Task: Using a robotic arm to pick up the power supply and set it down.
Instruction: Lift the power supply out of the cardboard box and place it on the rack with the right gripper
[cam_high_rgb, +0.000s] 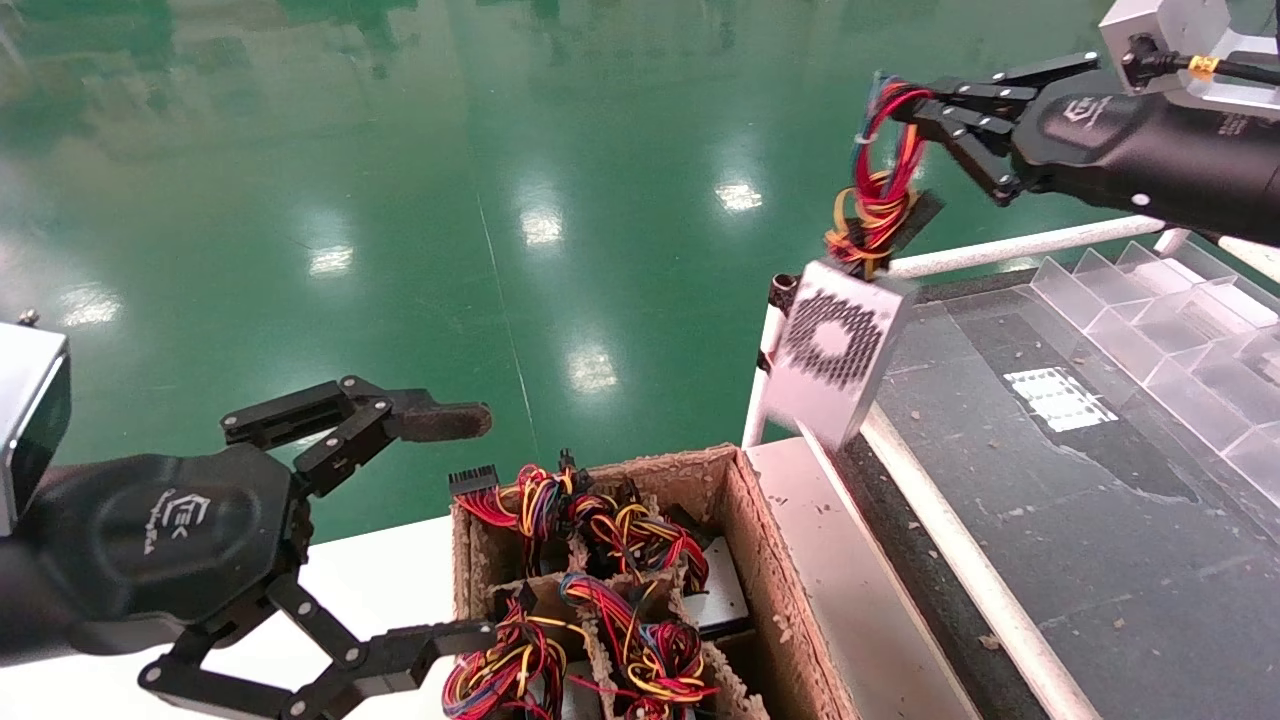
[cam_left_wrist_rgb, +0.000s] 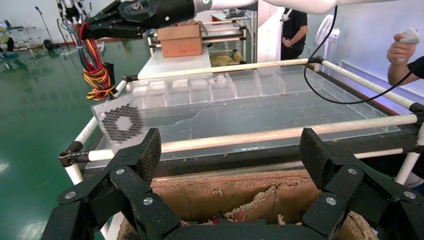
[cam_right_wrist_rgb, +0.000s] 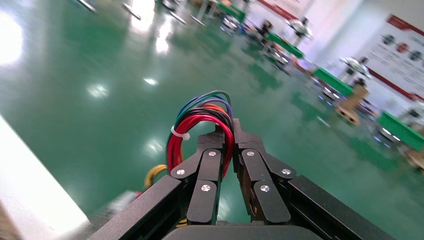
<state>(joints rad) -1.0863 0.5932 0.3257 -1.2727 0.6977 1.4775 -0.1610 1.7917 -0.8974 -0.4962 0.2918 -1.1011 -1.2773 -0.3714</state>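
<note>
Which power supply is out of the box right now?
The power supply dangling by its wire bundle from the right gripper, over the conveyor's edge. The other units sit in the cardboard box by the open left gripper.

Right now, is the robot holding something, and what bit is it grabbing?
Yes. The right gripper holds the power supply by its wire bundle; the box dangles. The left gripper holds nothing.

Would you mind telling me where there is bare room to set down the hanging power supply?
The right gripper holds the power supply by its wires. Bare room: the dark conveyor surface between the white rail and the clear dividers. Crowded: the cardboard box, packed with wired units; the left gripper is beside it.
</note>
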